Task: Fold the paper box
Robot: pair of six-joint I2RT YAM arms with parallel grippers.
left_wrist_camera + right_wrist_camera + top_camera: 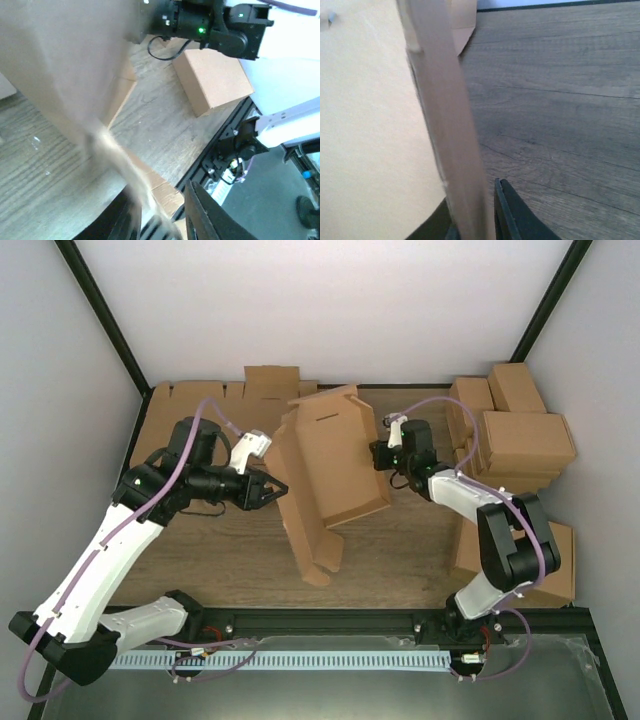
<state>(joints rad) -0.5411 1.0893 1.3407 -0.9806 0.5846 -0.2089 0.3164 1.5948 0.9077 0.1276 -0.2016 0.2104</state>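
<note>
The paper box, brown corrugated cardboard, stands half folded and tilted in the middle of the table, with one long flap reaching toward the near edge. My left gripper is at its left side. In the left wrist view the box is blurred, and its edge runs between the parted jaws of the left gripper, close to one finger and clear of the other. My right gripper is at the box's right side. In the right wrist view the right gripper is closing on an upright wall of the box.
Flat notched cardboard sheets lie at the back left. Several brown cartons are stacked at the right, and one more carton sits near the right arm's base, also in the left wrist view. A black rail runs along the near edge.
</note>
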